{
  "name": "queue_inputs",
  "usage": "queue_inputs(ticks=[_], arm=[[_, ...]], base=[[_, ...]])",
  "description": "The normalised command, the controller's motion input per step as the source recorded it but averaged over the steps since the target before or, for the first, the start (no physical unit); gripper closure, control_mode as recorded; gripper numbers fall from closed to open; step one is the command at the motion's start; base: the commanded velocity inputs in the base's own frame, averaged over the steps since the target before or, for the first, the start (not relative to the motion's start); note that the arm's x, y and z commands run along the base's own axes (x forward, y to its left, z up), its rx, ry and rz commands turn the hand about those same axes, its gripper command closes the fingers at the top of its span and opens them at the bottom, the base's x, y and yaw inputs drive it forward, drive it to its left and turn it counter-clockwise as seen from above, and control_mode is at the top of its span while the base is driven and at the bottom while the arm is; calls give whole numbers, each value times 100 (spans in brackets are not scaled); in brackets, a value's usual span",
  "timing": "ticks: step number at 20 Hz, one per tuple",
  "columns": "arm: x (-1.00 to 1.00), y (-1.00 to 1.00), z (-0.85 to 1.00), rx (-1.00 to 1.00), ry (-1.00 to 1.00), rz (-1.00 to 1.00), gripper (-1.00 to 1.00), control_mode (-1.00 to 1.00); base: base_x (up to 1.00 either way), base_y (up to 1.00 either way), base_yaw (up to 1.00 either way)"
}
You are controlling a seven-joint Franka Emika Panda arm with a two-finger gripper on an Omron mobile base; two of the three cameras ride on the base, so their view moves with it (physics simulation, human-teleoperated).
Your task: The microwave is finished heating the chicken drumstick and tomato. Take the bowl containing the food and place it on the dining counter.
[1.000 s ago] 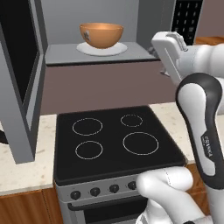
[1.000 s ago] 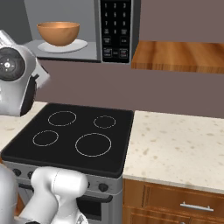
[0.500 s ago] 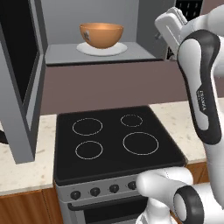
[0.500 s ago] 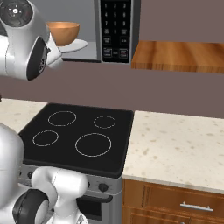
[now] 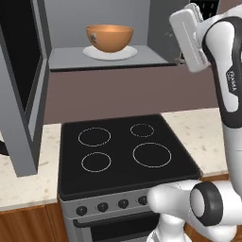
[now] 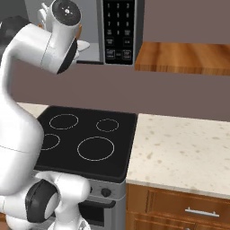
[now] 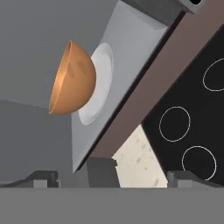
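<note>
The reach for the bowl [image 5: 109, 38] is under way: it sits on the white plate [image 5: 109, 52] in the open microwave [image 5: 71, 59], well ahead of the fingers [image 7: 181, 177], which stand apart and empty and must next advance to its rim.
</note>
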Motion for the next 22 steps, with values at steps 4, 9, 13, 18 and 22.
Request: queue_inputs(ticks=[4, 9, 13, 18, 22], arm=[[41, 8, 0, 2, 0, 0, -100, -100], [75, 45, 0, 0, 0, 0, -100, -100], [75, 56, 0, 0, 0, 0, -100, -100], [72, 43, 0, 0, 0, 0, -100, -100], [78, 28, 0, 0, 0, 0, -100, -100]], base=[[0, 0, 0], [0, 0, 0], [0, 0, 0], [0, 0, 0], [0, 0, 0]])
